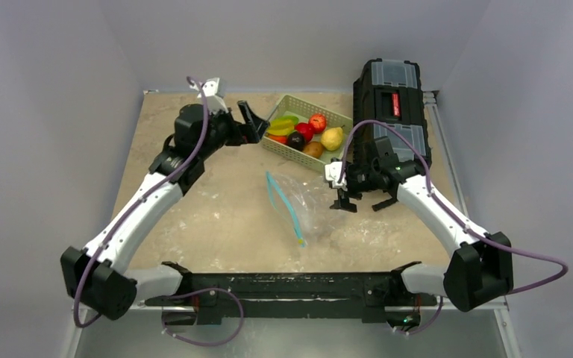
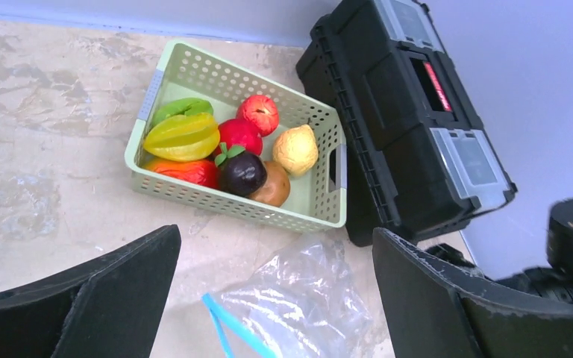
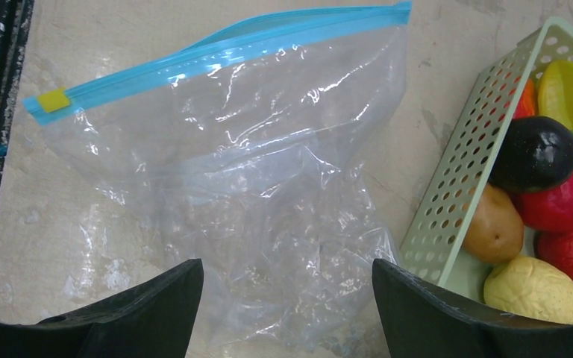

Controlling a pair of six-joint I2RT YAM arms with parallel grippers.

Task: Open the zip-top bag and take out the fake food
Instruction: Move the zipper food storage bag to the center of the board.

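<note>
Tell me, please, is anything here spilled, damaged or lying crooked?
Nothing is spilled or damaged. The zip-top bag lies empty and crumpled on the table, and all the fake food sits inside the green basket. The basket and the bag both lie askew, turned at an angle to the table's edges.

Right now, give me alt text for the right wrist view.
A clear, empty-looking zip-top bag lies flat on the table, its blue zip strip at the top. The open right gripper hovers over it; fake food sits in a pale green basket at right.
</note>
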